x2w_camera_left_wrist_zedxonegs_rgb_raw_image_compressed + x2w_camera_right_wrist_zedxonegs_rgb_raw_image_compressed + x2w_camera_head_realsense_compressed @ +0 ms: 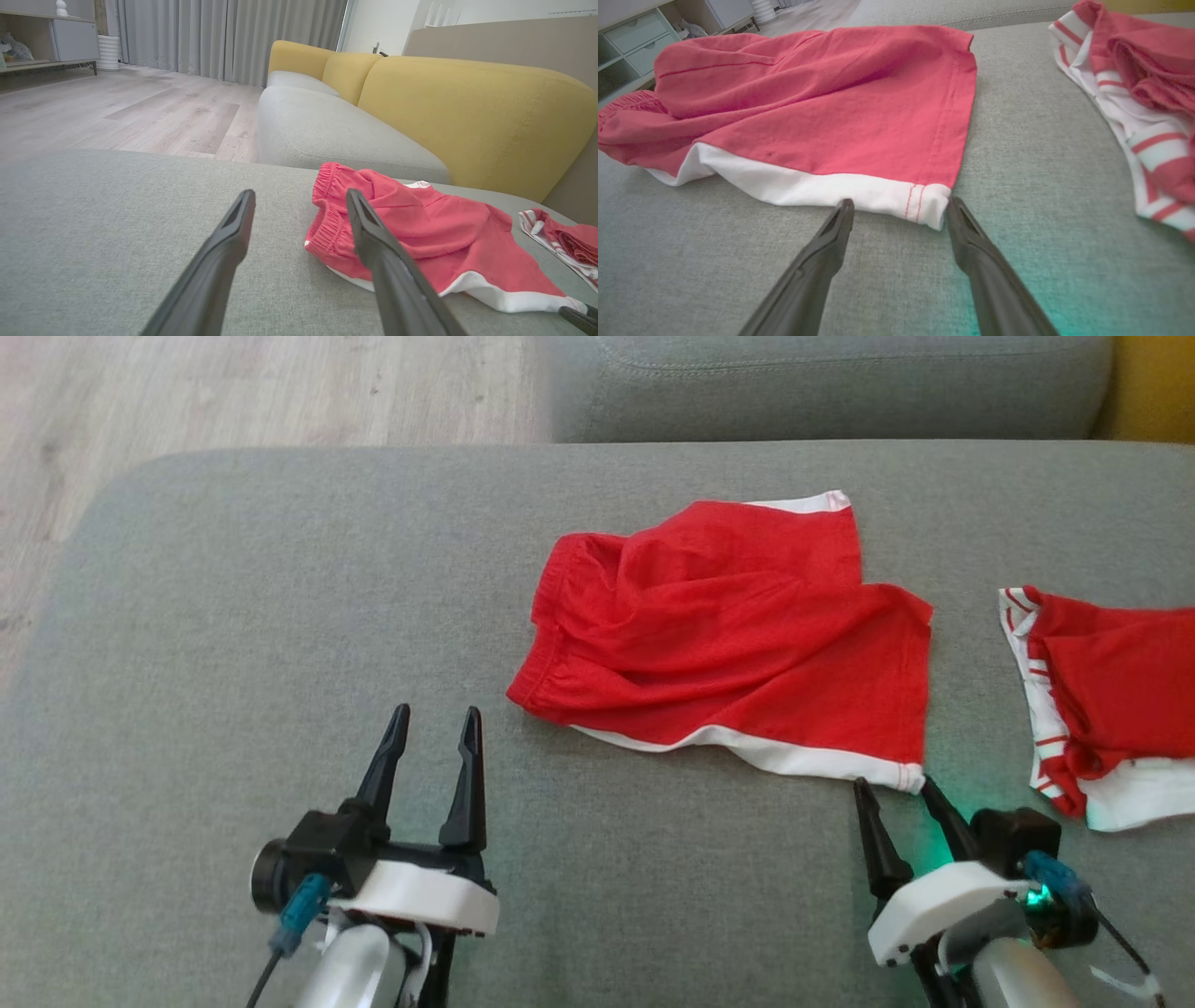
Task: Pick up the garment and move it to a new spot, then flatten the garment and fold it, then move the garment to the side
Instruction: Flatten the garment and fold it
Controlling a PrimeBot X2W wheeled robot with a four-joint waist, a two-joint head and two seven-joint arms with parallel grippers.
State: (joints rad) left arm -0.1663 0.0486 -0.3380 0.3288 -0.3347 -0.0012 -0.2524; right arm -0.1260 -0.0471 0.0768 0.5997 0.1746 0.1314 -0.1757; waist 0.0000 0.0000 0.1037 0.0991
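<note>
Left gripper [437, 711]: nearest item in the head view, lower left, fingers spread wide, holding nothing, over bare grey seat cushion [233, 616] and well apart from any cloth. Right gripper [893, 784]: lower right, also spread wide, nothing clamped; its two fingertips flank the near right corner of the white hem [859, 193], and whether a tip actually touches the fabric cannot be told. A green glow falls on the cushion beside it. Red shorts [728, 635]: lying rumpled and partly spread at the middle of the cushion, elastic waistband toward the left gripper, white-trimmed leg hems toward the right gripper. Second garment [1111, 700]: red with white and red-striped trim, bunched near the right edge, apart from the shorts. From the head view alone: wooden floor [233, 383] beyond the cushion's far left edge. From the left wrist view alone: yellow sofa backrest [467, 107], grey curtains [210, 37], a low cabinet [70, 37], and the gathered ribbing of the waistband just beyond the fingers. From the right wrist view alone: the red double stitching across the hem corner, and pale drawers [640, 44] at upper left.
</note>
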